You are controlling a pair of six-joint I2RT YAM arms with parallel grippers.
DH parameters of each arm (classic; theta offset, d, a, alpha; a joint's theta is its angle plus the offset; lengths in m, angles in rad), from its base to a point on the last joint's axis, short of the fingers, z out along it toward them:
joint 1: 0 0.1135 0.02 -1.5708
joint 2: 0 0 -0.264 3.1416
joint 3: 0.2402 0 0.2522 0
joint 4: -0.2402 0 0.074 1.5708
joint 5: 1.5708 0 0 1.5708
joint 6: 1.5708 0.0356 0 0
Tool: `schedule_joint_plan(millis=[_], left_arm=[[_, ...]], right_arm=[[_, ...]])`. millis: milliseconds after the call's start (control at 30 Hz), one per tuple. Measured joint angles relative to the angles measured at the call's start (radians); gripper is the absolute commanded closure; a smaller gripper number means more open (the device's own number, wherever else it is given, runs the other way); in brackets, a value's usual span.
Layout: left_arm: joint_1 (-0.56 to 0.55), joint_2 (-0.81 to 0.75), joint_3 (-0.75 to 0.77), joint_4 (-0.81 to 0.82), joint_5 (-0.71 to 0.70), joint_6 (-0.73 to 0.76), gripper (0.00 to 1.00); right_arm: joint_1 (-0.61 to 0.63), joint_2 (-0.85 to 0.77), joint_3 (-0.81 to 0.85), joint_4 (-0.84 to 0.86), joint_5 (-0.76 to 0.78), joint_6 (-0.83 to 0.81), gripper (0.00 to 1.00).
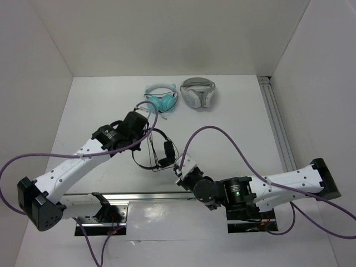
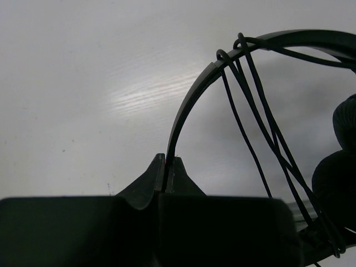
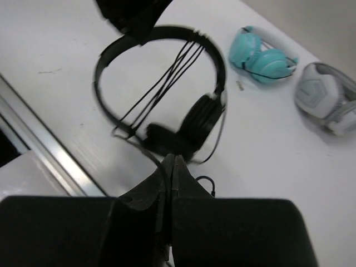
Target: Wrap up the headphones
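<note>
The black headphones point(image 1: 166, 151) hang low over the table between my two arms. My left gripper point(image 1: 146, 123) is shut on the thin headband point(image 2: 191, 92), which rises from between its tips point(image 2: 167, 161) and arcs to the right. Several turns of the thin black cable point(image 3: 162, 83) run across the headband's loop down toward the ear pads point(image 3: 200, 118). My right gripper point(image 3: 173, 159) is shut on the cable just below the ear pads, and in the top view it sits at the lower right of the headphones point(image 1: 179, 168).
Teal headphones point(image 1: 162, 99) and white-and-grey headphones point(image 1: 198, 92) lie at the back of the table. An aluminium rail point(image 1: 278, 128) runs along the right side and another point(image 1: 144, 196) along the near edge. White walls enclose the table.
</note>
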Motion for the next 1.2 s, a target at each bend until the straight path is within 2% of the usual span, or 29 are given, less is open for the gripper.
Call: schedule_joint_plan(millis=[233, 467, 733, 967, 1167, 1200], left_arm=[[-0.266, -0.094, -0.070, 0.024, 0.061, 0.039, 1.00], [-0.492, -0.091, -0.060, 0.025, 0.069, 0.040, 1.00], [-0.548, -0.172, -0.024, -0.048, 0.093, 0.029, 1.00], [-0.551, -0.243, 0.006, -0.103, 0.143, 0.055, 1.00], [-0.552, -0.244, 0.011, -0.126, 0.158, 0.061, 1.00], [-0.552, -0.244, 0.016, -0.130, 0.158, 0.066, 1.00]], right_arm=[[-0.013, -0.111, 0.006, -0.019, 0.095, -0.124, 1.00], [-0.108, -0.109, 0.012, -0.031, 0.064, -0.186, 0.98], [-0.276, -0.111, -0.039, -0.007, -0.117, -0.202, 0.89], [-0.402, -0.106, -0.111, 0.057, -0.364, -0.195, 0.88], [-0.489, -0.085, -0.175, 0.191, -0.556, -0.146, 0.88], [-0.501, -0.080, -0.195, 0.213, -0.585, -0.134, 0.85]])
